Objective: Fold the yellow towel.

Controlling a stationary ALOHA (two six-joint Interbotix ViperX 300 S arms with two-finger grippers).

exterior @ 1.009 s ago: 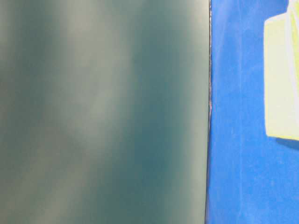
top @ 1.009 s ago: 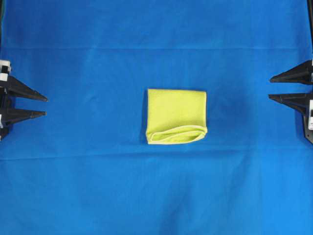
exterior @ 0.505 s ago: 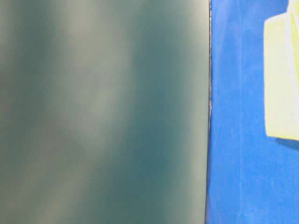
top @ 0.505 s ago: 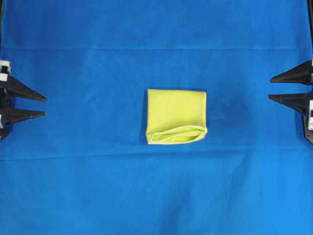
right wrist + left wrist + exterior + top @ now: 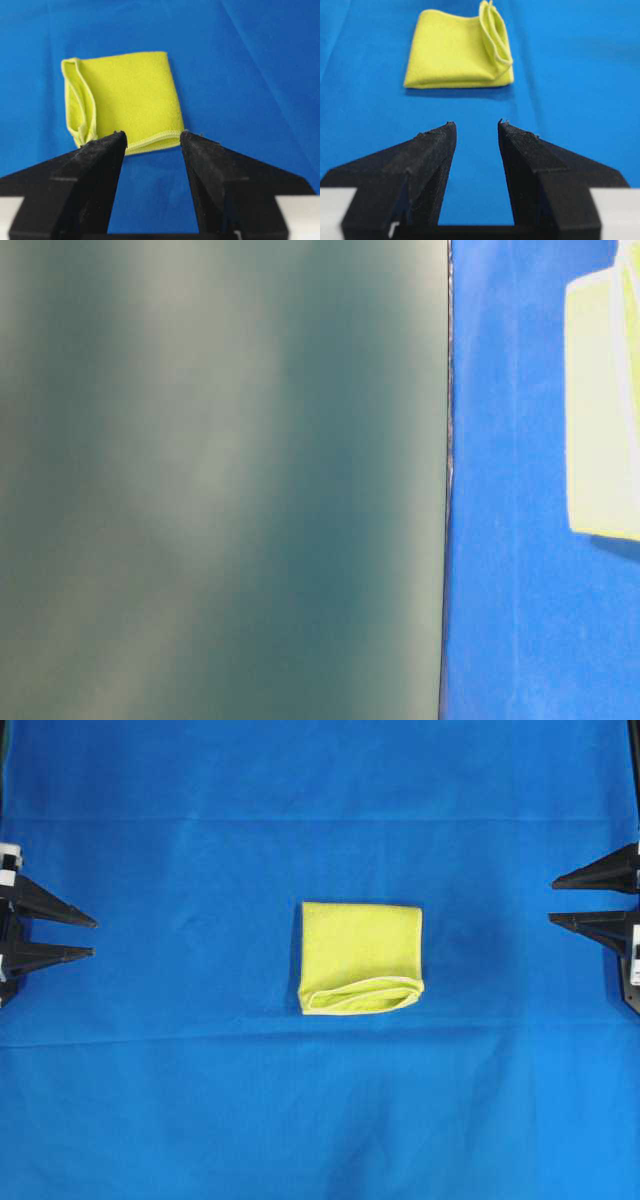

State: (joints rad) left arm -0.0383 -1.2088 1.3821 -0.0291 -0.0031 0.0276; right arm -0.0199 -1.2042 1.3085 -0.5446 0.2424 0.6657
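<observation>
the yellow towel (image 5: 361,958) lies folded into a compact square at centre frame on the blue cloth (image 5: 200,1100); folding looks finished. left gripper (image 5: 94,937) and right gripper (image 5: 551,900) sit at opposite edges, fingers spread, empty.

The surface was covered by a large blue cloth (image 5: 200,1100), faintly creased; the yellow towel (image 5: 360,955) was laid folded at its middle.

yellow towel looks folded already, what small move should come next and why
Probably none beyond holding both arms back. The yellow towel lies folded into a compact square on the blue cloth, hemmed edges stacked along one side. The left tool and right tool sit open at the edges, apart from it. At most, press the slightly puffed edge flat.
</observation>
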